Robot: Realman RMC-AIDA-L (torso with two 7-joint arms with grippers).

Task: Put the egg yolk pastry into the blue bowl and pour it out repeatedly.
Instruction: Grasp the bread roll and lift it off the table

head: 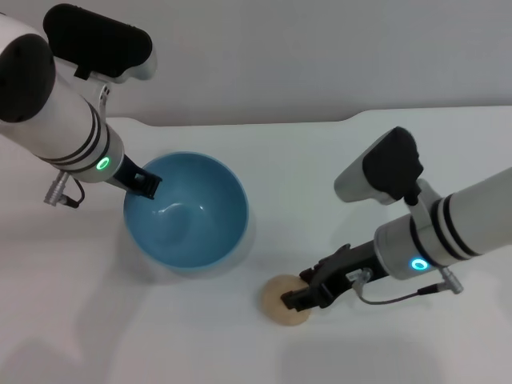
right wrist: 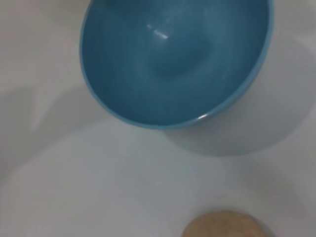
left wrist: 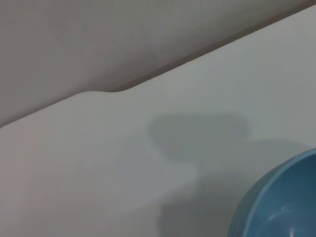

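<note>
Beige egg yolk pastry (head: 282, 301) sat on the white table (head: 384, 352), under the part-open right gripper (head: 298, 298). Only the head view showed the left gripper (head: 148, 185) pinching the tilted blue bowl (head: 188, 210) rim.

Plain light-blue bowl (head: 186, 212), seemingly beige pastry (head: 282, 302)

The head view looks forward and down over the whole white table (head: 320, 160). The left wrist view sits close above the table, facing its far edge, catching only the rim of the glossy light-blue round bowl (left wrist: 281, 202). The right wrist view, also close, shares that bowl and the rounded beige pastry (right wrist: 222, 224).
</note>
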